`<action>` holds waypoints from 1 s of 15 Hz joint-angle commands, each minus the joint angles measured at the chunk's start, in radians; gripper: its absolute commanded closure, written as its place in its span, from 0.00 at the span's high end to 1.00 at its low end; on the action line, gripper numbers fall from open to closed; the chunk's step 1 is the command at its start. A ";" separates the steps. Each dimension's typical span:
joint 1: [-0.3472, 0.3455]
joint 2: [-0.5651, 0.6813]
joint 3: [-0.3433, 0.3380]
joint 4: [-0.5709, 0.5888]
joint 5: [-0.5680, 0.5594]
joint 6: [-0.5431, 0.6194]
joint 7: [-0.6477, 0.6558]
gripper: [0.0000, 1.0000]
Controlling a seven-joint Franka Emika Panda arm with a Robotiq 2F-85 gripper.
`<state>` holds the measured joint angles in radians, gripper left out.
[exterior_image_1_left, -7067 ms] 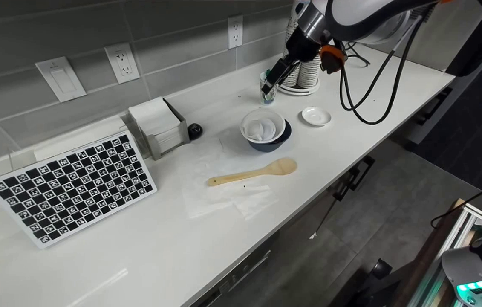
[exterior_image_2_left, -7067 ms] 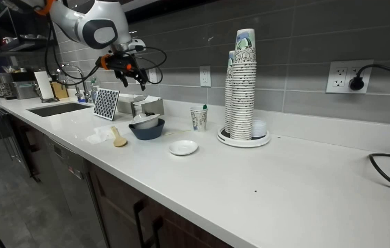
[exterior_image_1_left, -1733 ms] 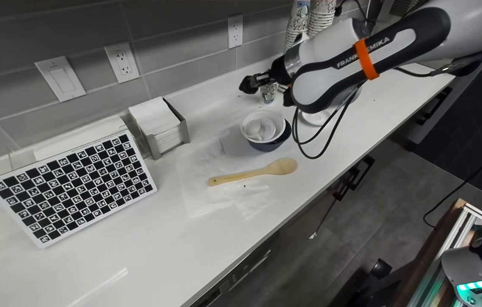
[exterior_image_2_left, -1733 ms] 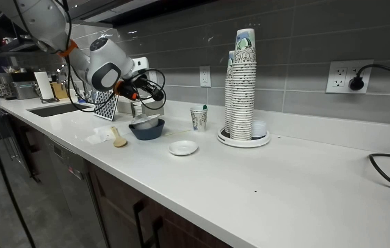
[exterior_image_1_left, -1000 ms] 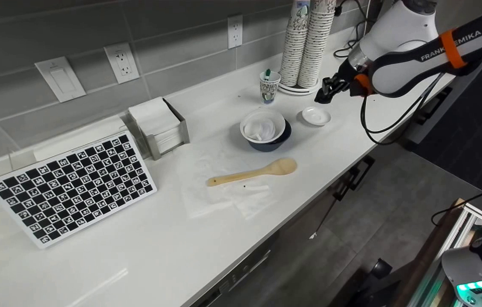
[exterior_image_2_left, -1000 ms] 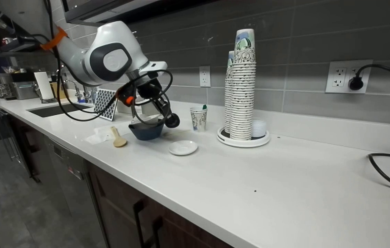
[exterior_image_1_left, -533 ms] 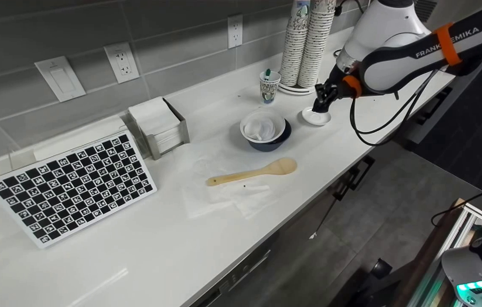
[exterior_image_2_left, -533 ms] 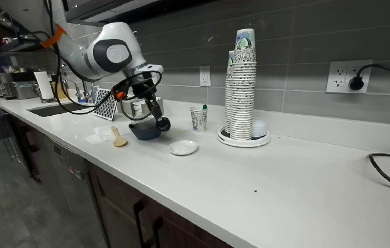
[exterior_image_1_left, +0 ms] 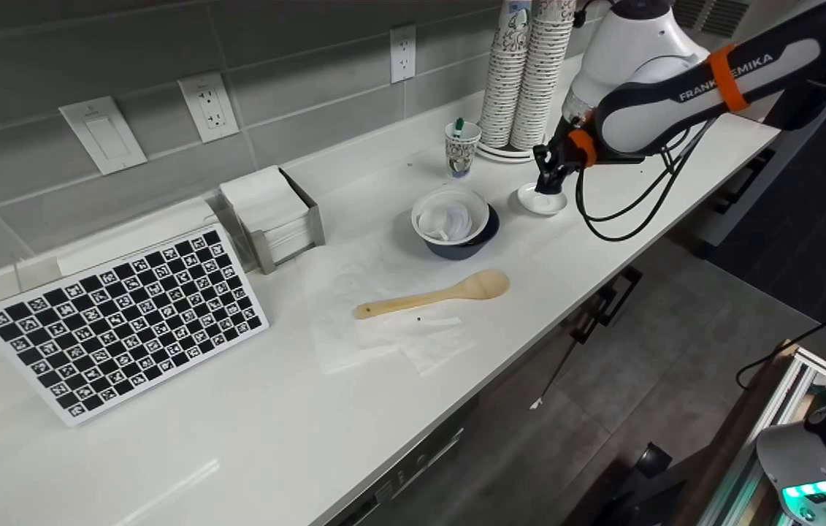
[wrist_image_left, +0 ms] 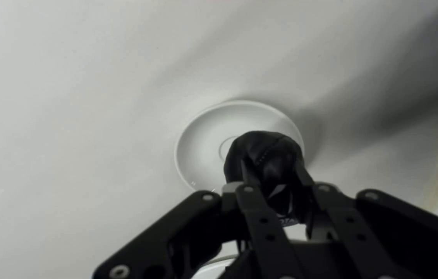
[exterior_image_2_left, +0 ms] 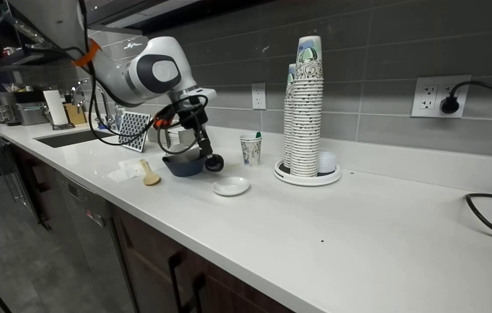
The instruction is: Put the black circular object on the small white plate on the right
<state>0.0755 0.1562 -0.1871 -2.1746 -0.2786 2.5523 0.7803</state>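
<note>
I have the black circular object (wrist_image_left: 267,155) pinched between the fingers (wrist_image_left: 304,174), one pressing on each side, as the wrist view shows best. I'm holding it clear of the worktop (exterior_image_2_left: 359,230), close to the small white plate (wrist_image_left: 199,155). From the wrist it covers part of the dish and its inner ring; in an exterior view a strip of worktop shows between its lower edge and the plate's rim, so the two look apart. I can't tell whether it is squarely over the middle. The fingers slant downward from the arm (exterior_image_2_left: 158,71).

Near the plate, in both exterior views, I see a blue bowl (exterior_image_2_left: 185,168), with a white bowl (exterior_image_1_left: 449,193) set in it. On the far side of that lies a wooden spoon (exterior_image_1_left: 484,285). Closer to the wall (exterior_image_1_left: 310,66) stand a paper cup (exterior_image_1_left: 461,155) and tall stacks of cups (exterior_image_2_left: 306,126).
</note>
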 commanded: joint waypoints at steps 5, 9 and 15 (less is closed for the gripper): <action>-0.050 0.153 0.012 0.109 0.076 0.058 -0.012 0.06; -0.056 0.193 0.017 0.137 0.136 0.050 -0.033 0.06; -0.028 0.181 -0.027 0.136 0.110 -0.028 0.038 0.77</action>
<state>0.0334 0.3480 -0.2008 -2.0542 -0.1732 2.5880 0.7888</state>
